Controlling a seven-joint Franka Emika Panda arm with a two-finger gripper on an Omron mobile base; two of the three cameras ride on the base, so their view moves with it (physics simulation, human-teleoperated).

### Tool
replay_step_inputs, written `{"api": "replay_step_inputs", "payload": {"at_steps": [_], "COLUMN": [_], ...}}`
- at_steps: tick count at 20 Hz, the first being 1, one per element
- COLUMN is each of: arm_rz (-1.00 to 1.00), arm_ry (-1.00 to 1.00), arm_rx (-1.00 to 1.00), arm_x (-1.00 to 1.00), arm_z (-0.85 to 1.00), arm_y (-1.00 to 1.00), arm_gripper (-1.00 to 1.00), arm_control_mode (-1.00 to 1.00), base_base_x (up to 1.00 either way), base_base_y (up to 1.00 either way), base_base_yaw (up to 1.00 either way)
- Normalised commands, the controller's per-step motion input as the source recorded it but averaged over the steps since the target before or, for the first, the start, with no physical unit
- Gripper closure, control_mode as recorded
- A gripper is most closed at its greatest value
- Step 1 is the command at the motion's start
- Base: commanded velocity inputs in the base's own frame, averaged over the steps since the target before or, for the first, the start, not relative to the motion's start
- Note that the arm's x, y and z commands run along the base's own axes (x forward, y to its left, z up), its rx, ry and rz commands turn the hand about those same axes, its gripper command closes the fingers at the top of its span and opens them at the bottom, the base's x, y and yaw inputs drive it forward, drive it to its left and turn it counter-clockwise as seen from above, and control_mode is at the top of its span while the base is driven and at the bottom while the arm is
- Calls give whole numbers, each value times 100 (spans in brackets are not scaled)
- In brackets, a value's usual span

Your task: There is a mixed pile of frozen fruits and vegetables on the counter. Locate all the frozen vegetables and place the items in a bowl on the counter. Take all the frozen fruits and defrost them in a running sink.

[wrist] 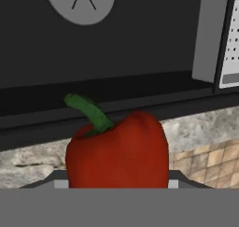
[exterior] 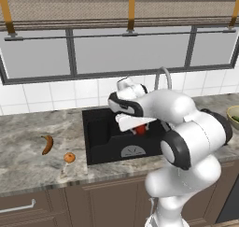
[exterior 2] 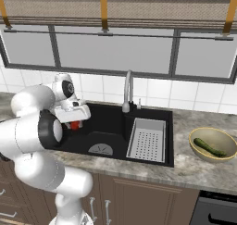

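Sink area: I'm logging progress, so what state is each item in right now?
red bell pepper: held in the gripper over the sink
banana: lying on the counter
orange: on the counter
green vegetable: in the bowl
tap: no water visible

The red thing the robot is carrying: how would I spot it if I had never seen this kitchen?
Find the black sink under the window, with its curved tap. Over the sink's left part hangs the white arm's gripper, closed on a glossy red bell pepper with a bent green stem. The banana and small orange lie on the counter; this alone is red and held.
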Motion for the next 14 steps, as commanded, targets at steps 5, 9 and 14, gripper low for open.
{"api": "replay_step_inputs", "payload": {"at_steps": [5,9,14], "arm_rz": [-5,-3,-5], "arm_ry": [4,5,11], "arm_rx": [0,0,0], "arm_x": [-48,-48,-35], "arm_z": [0,0,2], "arm_y": [-89,-93,-83], "arm_gripper": [100,100,100], "arm_control_mode": [-100,-100,-100], "base_base_x": [0,0,0], "base_base_y": [0,0,0], "base_base_yaw": [0,0,0]}}
